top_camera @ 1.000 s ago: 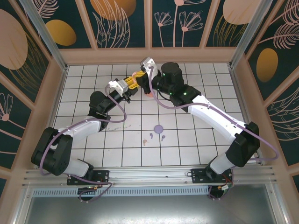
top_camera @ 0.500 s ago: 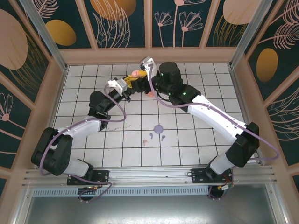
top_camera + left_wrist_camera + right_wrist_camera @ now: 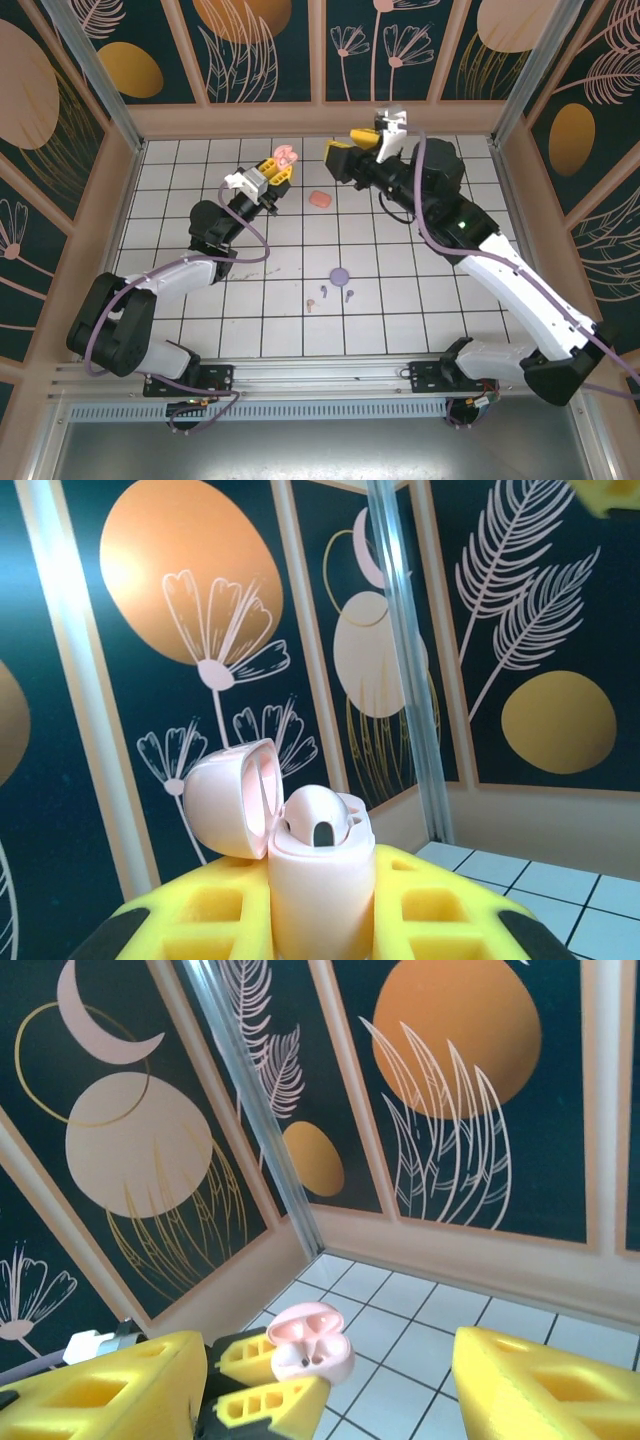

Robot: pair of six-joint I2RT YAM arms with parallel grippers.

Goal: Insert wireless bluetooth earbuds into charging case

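Left jaws: pinching pale-pink glossy charging case (image 3: 318, 900) (lid open).
Right jaws: spread, empty.
Risk: narrow pinch may slip; case drops onto white tiled counter (image 3: 400, 300).

Top cam: high behind the arm bases, looking down on the white gridded table (image 3: 420, 300). Left wrist: aimed at the painted back wall (image 3: 180, 630), pale pink open-lidded plastic case (image 3: 320, 890) right at the lens. Right wrist: faces the back-left corner, same case (image 3: 310, 1355) mid-range.

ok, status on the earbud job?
Left gripper shut on pink case, lid open. Right gripper open, empty. Earbuds loose on tiles. Salmon case lying nearby.
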